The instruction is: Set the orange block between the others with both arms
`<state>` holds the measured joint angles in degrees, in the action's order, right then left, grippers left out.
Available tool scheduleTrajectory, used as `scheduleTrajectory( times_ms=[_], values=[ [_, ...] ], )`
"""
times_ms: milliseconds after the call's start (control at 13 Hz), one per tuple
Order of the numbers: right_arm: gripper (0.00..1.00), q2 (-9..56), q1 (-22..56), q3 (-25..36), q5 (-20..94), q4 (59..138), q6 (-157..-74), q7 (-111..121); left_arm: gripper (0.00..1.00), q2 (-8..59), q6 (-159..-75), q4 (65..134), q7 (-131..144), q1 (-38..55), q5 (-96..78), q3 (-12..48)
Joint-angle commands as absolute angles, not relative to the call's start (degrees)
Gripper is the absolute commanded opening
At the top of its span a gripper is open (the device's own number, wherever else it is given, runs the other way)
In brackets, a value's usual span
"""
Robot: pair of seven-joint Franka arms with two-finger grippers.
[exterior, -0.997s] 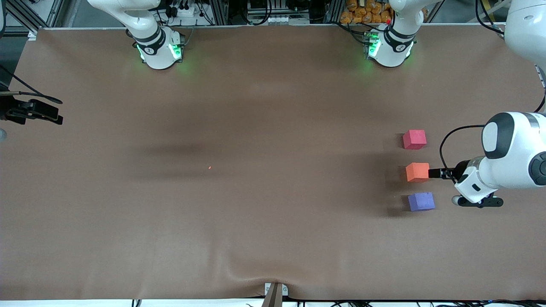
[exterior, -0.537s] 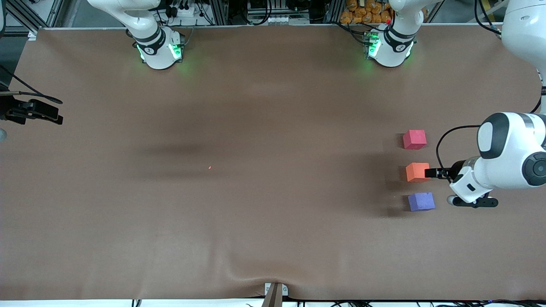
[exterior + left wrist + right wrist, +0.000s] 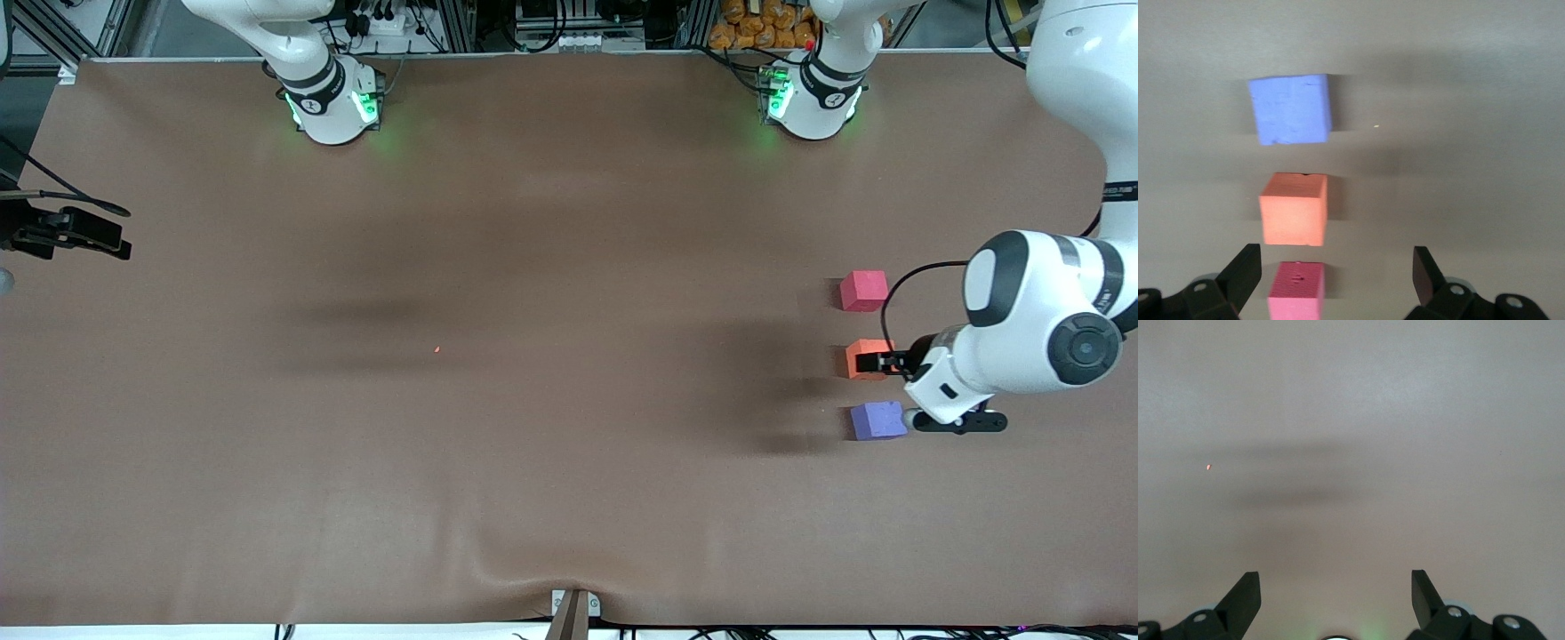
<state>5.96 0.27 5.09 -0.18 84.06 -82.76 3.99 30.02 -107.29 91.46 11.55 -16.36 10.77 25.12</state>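
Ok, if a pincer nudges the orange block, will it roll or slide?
Probably slide: the orange block rests flat on one face. Its matte foam look suggests it is light and may squash slightly. The red cube and purple cube sit close, so it could bump them.

We see a brown cloth-covered surface, a tiny red speck near its middle, and orange packets past its edge by the bases.

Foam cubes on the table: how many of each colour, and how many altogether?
Pinkish-red cube: 1
Orange cube: 1
Purple-blue cube: 1
Total: 3 cubes, in one row toward the left arm's end of the table, orange in the middle.
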Motion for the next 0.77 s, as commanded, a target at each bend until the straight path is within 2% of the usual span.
scheduleTrajectory(
  times_ms=[0,383,690],
  values=[
    [1.0,5.19,0.26,4.83,-1.49,84.29,-82.53,4.57,1.0,29.79,-106.52,89.31,16.77,-13.28,11.07,25.14],
    [1.0,5.27,0.18,4.83,-1.49,84.29,-82.88,4.57,1.0,29.18,-106.17,87.45,19.69,-10.99,9.41,25.4],
    [1.0,5.19,0.09,4.83,-1.41,84.03,-82.88,4.57,1.0,28.92,-100.57,83.42,19.95,-11.07,9.67,27.85]
  ],
)
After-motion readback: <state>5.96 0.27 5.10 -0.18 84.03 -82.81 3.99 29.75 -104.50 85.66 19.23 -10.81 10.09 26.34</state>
